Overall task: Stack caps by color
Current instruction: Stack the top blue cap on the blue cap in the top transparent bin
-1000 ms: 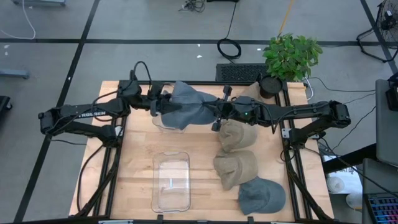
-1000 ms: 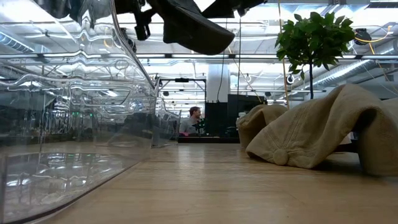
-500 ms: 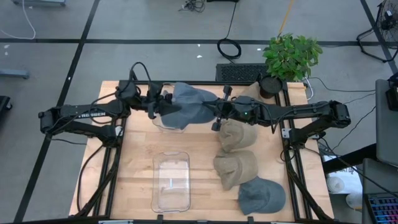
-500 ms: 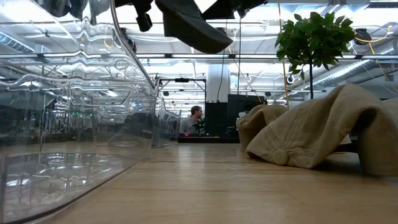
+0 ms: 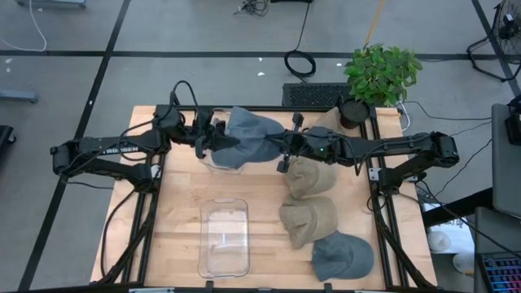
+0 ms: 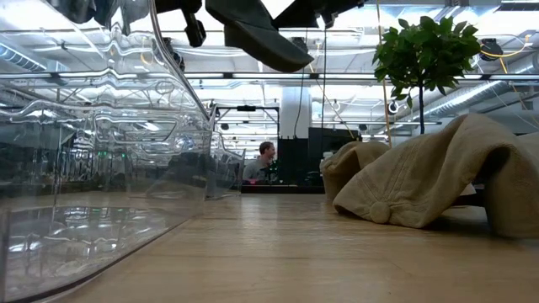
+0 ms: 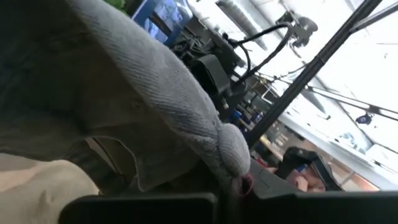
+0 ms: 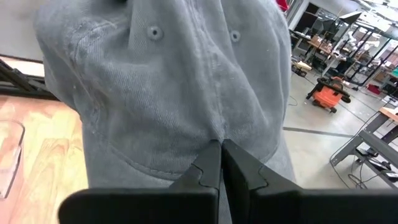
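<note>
A slate blue-grey cap (image 5: pixel 248 134) hangs in the air over the table's far middle, above a clear bin (image 5: pixel 213 163). My left gripper (image 5: pixel 213 140) is shut on its left side and my right gripper (image 5: pixel 279 148) is shut on its right side. In the low view the cap's brim (image 6: pixel 257 34) slants down from the top edge. Three tan caps (image 5: pixel 312 175) (image 5: pixel 309 218) lie on the table's right half, and another blue-grey cap (image 5: pixel 342 256) lies near the front right. My left gripper pinches a bunched fold at the cap's edge (image 7: pixel 231 148) between its two fingers, coming roughly level from the table's left. The cap is lifted clear. My right gripper pinches the crown fabric (image 8: pixel 214 134), below two eyelets, between its shut fingers (image 8: pixel 205 168). It comes roughly level from the table's right. The cap hangs clear of the table and spreads out beyond the fingers.
A second clear bin (image 5: pixel 224 236) stands at the front middle; its wall (image 6: pixel 101 168) fills the low view's left. A potted plant (image 5: pixel 381 73) stands beyond the far right corner. Bare wood lies on the table's left half.
My left gripper has shut on the blue-grey cap's left side. The cap's loose left part has drawn in toward that gripper, and the brim has risen a little and tipped. Both arms have stayed where they were.
</note>
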